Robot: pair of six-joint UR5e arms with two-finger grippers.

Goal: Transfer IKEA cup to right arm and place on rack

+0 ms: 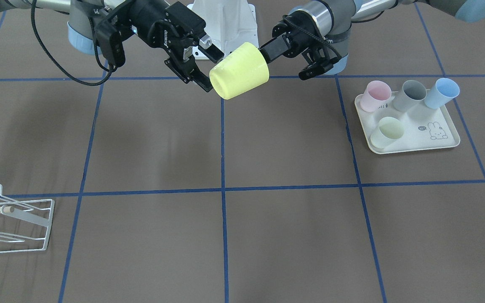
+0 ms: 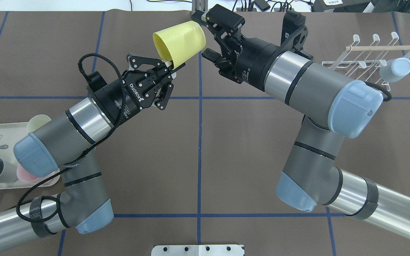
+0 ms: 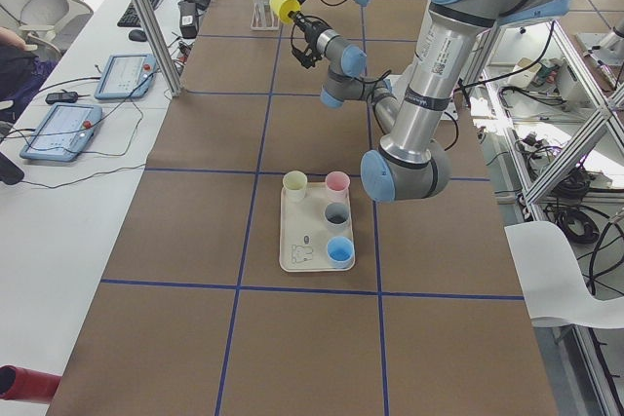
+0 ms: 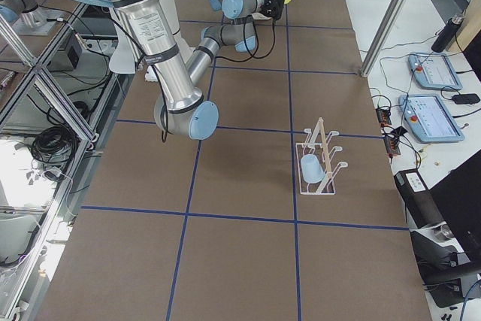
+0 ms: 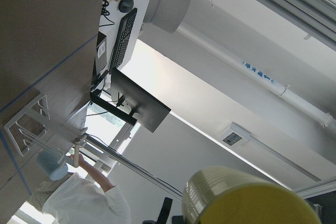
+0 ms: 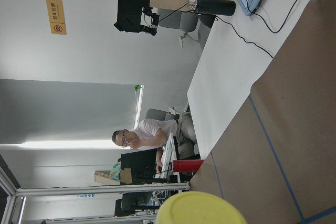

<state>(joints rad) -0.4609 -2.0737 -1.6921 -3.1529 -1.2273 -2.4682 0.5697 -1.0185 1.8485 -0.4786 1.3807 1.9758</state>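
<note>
Left claw (image 2: pixel 168 67) pinches rim of pale-yellow plastic cup (image 2: pixel 180 41), held aloft, well apart from white wire rack (image 2: pixel 368 47). Right claw (image 2: pixel 205 35) spread wide, straddling cup's base.

Even, diffuse light from above falls on the brown desk (image 1: pixel 267 235), leaving only faint, soft-edged shadows beneath the arms. Bright streaks glint off the polished metal band of the left arm (image 2: pixel 87 121). In the left wrist view the background behind a dark monitor (image 5: pixel 142 111) burns out to white. The yellow cup (image 5: pixel 252 198) looms blurred at the lower edge.
</note>
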